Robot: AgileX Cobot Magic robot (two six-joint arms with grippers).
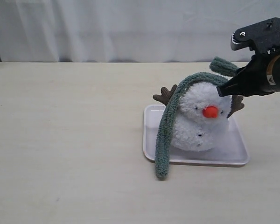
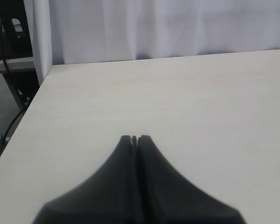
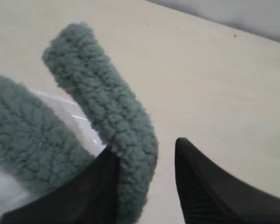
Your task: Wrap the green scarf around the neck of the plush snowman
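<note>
Fuzzy sage-green knit scarf [image 1: 165, 130] drapes over the fluffy white plush snowman's [image 1: 196, 133] head, on a white tray [image 1: 234, 154] right of centre; its far end lies between the right gripper's [image 3: 144, 148] parted jaws.

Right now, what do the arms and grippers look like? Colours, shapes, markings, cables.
Left gripper: matte black, two fingers tapering to narrow tips. Right gripper: same black taper; its fingers show fine ribbing inside. Behind it a black wrist with a tan band and a dark grey camera bracket with small pale markings. Cables: can't tell.
</note>
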